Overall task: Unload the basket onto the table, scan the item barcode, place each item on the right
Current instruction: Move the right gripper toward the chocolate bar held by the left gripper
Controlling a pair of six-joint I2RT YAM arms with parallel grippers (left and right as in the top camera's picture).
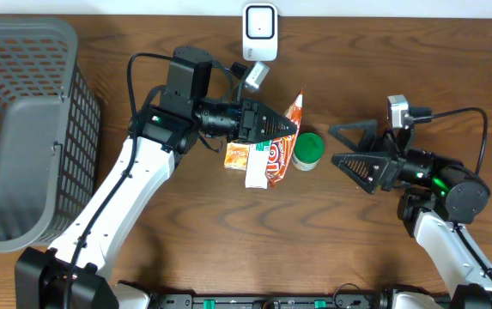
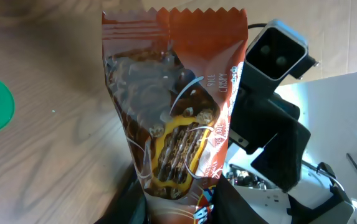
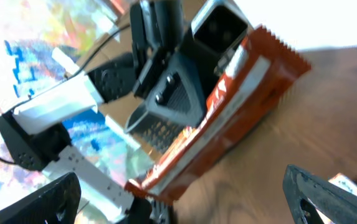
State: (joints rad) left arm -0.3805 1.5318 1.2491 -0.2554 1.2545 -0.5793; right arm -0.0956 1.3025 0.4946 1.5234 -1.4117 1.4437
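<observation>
My left gripper (image 1: 292,127) is shut on the lower end of a brown and orange snack packet (image 1: 296,110), holding it up above the table's middle. In the left wrist view the packet (image 2: 172,106) stands upright between the jaws of that gripper (image 2: 178,208), its printed chocolate-bar side toward the camera. No barcode shows. The white scanner (image 1: 260,32) stands at the table's back edge, beyond the packet. My right gripper (image 1: 342,144) hangs open and empty to the right; in its own view the packet (image 3: 228,112) fills the space ahead of the right gripper (image 3: 184,199).
A green lid (image 1: 308,150) lies right of the packet. A white and red carton (image 1: 261,163) and a small orange box (image 1: 237,156) lie under the left gripper. A grey mesh basket (image 1: 22,129) fills the left side.
</observation>
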